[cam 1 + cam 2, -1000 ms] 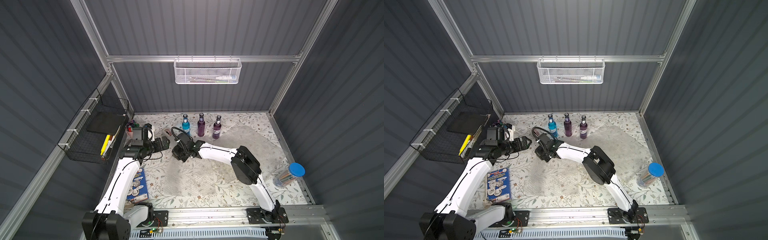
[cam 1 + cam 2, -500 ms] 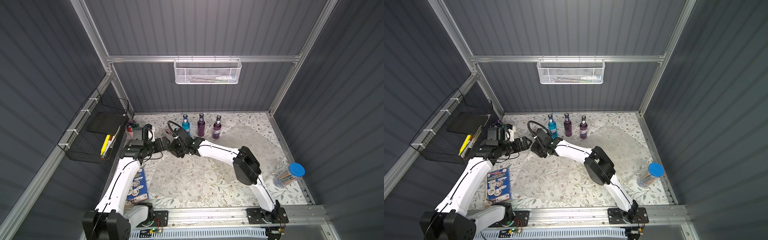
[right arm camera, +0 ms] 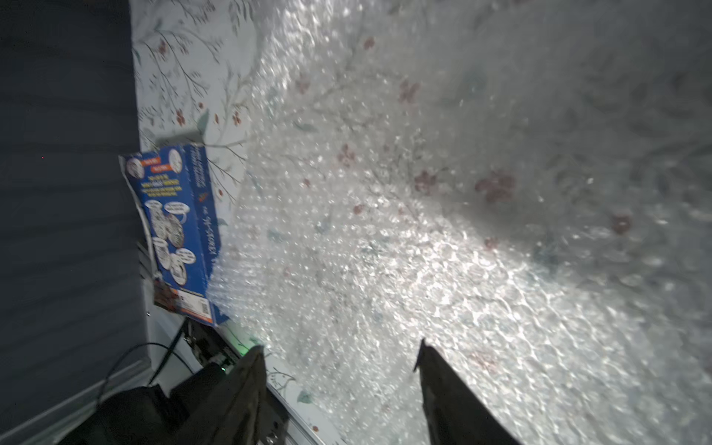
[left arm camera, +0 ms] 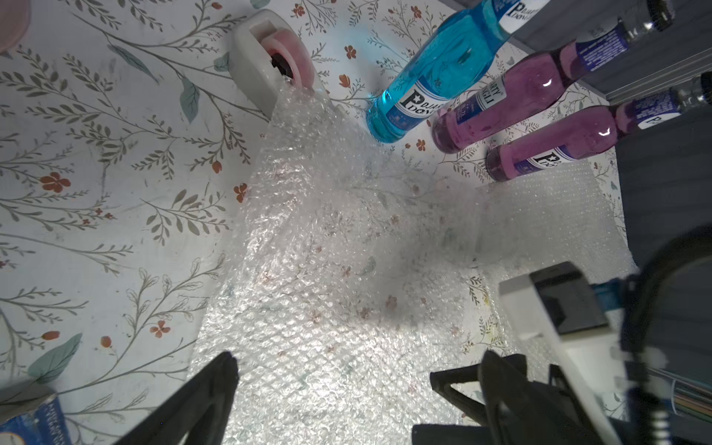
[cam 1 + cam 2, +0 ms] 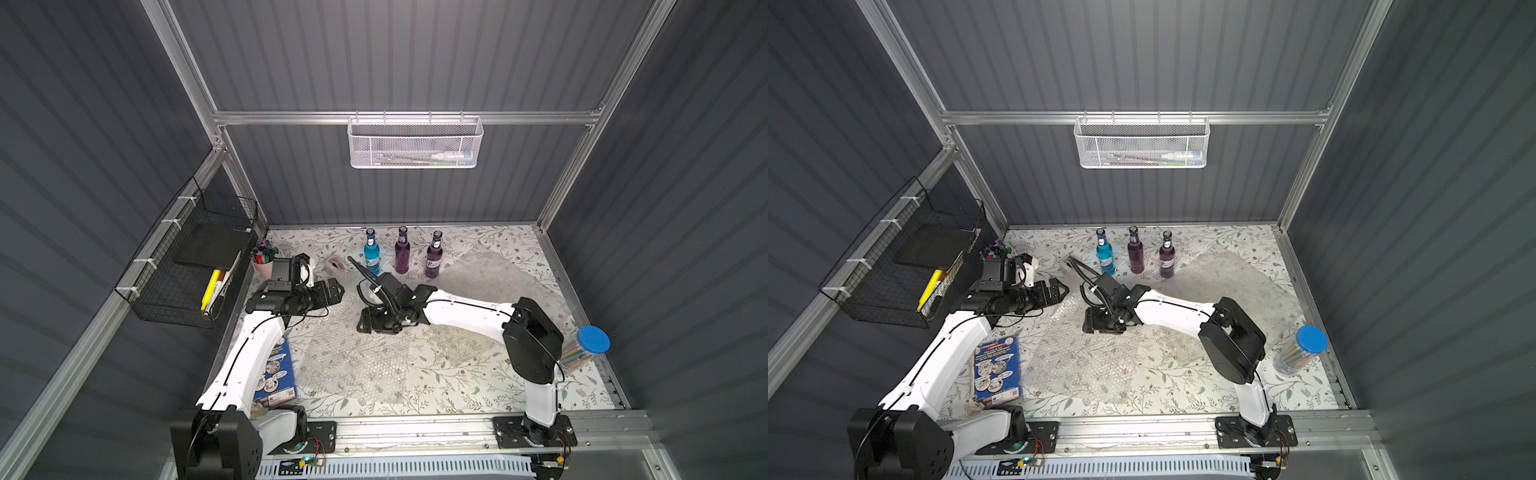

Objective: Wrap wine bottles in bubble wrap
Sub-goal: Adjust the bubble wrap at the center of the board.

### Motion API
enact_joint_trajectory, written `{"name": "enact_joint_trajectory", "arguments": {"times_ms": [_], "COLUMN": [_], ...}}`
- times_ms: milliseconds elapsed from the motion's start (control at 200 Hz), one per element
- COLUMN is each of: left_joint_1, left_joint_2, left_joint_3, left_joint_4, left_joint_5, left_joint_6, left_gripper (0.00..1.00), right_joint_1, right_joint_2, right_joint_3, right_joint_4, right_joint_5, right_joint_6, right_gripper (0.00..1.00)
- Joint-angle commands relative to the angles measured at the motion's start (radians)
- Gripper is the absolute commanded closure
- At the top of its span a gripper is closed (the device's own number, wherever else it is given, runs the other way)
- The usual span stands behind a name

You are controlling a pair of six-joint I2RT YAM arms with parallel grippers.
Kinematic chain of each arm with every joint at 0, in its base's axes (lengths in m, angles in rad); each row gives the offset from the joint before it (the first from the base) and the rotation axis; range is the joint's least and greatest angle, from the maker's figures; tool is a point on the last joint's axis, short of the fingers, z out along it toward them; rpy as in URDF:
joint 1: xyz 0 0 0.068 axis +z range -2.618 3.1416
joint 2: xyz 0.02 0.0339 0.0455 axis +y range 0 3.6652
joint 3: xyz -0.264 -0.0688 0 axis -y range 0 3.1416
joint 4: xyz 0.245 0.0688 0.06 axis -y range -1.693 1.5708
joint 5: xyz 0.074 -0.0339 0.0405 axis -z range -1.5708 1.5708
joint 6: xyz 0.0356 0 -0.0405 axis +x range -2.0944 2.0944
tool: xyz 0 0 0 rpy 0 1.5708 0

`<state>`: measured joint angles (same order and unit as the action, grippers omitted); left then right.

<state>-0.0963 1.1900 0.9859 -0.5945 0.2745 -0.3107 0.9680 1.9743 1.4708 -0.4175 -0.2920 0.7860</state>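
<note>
Right wrist view puts the bubble wrap (image 3: 385,231) lying directly under our right gripper (image 3: 340,346), jaws parted, nothing between them. Ahead of our left gripper (image 4: 358,358), spread wide and empty, the wine bottles (image 4: 424,73) stand upright, unwrapped, just past the sheet's edge. We judge the sheet laid; next, one bottle must be grasped and laid on it

Left pincer (image 4: 358,366), right pincer (image 3: 341,346) both spread

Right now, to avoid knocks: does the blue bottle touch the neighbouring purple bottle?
Apart. Both top views show tabletop between blue bottle and middle purple bottle.
</note>
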Motion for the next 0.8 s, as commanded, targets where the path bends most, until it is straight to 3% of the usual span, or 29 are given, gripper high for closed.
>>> {"name": "enact_joint_trajectory", "arguments": {"times_ms": [0, 200, 795], "left_joint_1": [0.007, 0.007, 0.007], "left_joint_2": [0.006, 0.024, 0.058], "left_joint_3": [-0.007, -0.007, 0.016], "left_joint_4": [0.027, 0.046, 0.063], "left_joint_5": [0.031, 0.048, 0.054], "left_joint_6": [-0.002, -0.004, 0.011], "left_gripper": [0.01, 0.01, 0.01], "right_joint_1": [0.031, 0.041, 0.035], "right_joint_2": [0.02, 0.039, -0.022], "right_joint_3": [-0.021, -0.055, -0.245], "right_joint_4": [-0.103, -0.183, -0.279], "right_joint_5": [0.033, 0.107, 0.247], "right_joint_6": [-0.224, -0.403, -0.7], "right_gripper": [0.36, 0.36, 0.37]}}
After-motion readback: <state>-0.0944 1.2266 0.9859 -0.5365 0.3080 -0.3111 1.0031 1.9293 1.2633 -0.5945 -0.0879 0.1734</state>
